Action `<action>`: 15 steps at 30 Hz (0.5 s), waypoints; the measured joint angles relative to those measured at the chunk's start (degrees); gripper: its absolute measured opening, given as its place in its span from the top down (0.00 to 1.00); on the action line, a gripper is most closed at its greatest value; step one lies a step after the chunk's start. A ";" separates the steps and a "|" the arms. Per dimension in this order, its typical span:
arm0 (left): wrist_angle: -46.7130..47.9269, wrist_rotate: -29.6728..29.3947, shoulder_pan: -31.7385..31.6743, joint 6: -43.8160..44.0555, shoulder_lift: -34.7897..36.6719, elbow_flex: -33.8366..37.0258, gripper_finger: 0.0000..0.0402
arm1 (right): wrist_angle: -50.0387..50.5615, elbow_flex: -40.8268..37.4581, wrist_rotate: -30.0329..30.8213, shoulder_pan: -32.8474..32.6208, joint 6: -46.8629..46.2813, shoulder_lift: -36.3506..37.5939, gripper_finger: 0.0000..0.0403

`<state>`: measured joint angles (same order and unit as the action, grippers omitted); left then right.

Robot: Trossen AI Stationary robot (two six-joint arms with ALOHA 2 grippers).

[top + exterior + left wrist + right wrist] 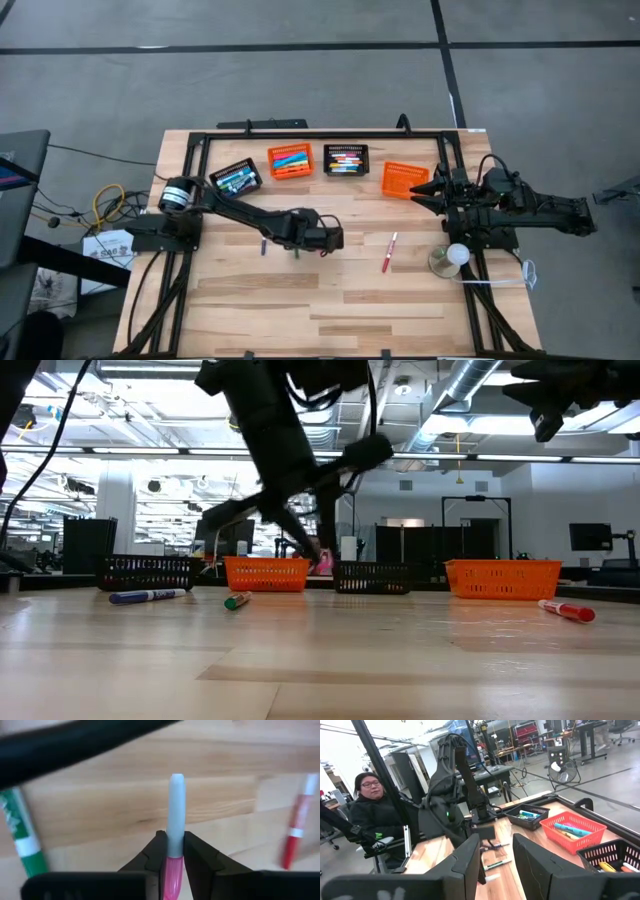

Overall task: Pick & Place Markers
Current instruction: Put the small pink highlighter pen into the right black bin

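On the pale wooden table (330,300), under bright ceiling lights, a pink marker (173,870) is pinched by the left gripper (172,862), its long axis pointing straight out past the fingers.

Between the black fingers (156,854) sits a pink marker (174,820) with a pale blue-white end; green marker (20,832) and red marker (297,827) flank them.

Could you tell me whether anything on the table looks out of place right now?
Three markers lie loose on the wood outside the baskets: a red one, a green one and a blue one. Nothing looks spilled or damaged.
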<state>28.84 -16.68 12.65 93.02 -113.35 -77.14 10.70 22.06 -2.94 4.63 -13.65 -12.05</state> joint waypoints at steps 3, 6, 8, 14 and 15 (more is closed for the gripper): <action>-1.37 -1.01 -0.86 -4.25 2.16 -0.06 0.87 | -0.02 0.00 0.01 0.00 0.00 0.02 0.73; -2.70 -2.68 -2.18 -8.15 4.09 -0.14 0.88 | -0.04 0.00 0.04 0.02 0.00 0.02 0.73; -3.63 -3.40 -3.48 -10.42 5.30 -0.14 0.88 | -0.04 0.00 0.02 0.02 0.00 0.00 0.73; -11.54 -3.20 -8.26 -19.99 7.87 -0.14 0.87 | -0.07 0.00 0.04 0.02 -0.05 0.00 0.73; -13.44 -2.86 -9.08 -21.66 8.04 -0.14 0.88 | -0.08 0.00 0.04 0.02 -0.28 0.00 0.73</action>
<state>15.40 -19.54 3.57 71.36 -105.31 -77.28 10.62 22.06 -2.90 4.64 -13.93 -12.05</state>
